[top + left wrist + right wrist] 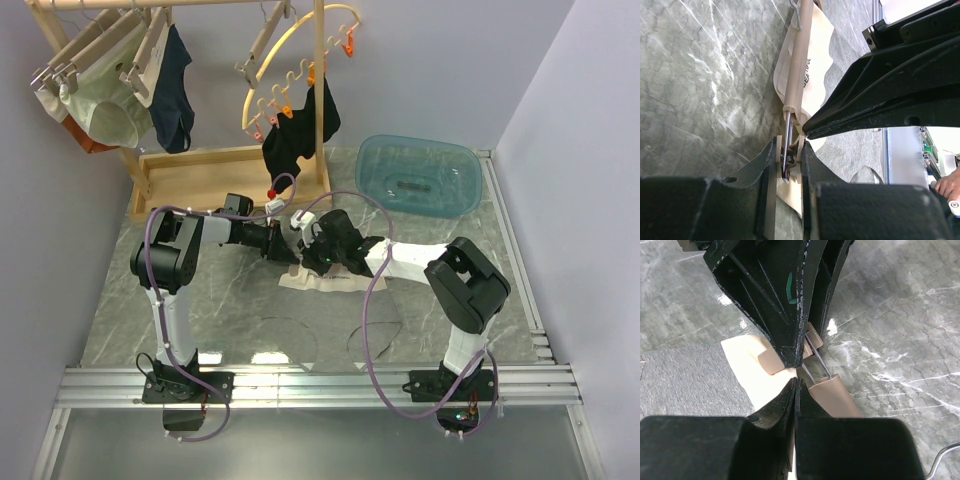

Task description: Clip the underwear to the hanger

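Observation:
The grey underwear with a pale beige waistband [322, 281] lies flat on the marble table under both grippers. The wooden hanger's bar [797, 65] lies on it, with its wire hook [799, 15] at the middle. My left gripper [790, 156] is shut on the hanger's end clip [801, 145], squeezing its wooden plates. In the top view the left gripper [290, 250] meets the right gripper [308, 257] tip to tip. My right gripper [795, 382] is shut on the underwear's edge [747, 370], right beside the clip [771, 362] and the bar's end [832, 395].
A blue plastic tub [420, 175] stands at the back right. A wooden rack [230, 175] at the back left carries pale green briefs [110, 110], navy briefs [178, 95], a yellow curved hanger [290, 60] and a black garment [295, 135].

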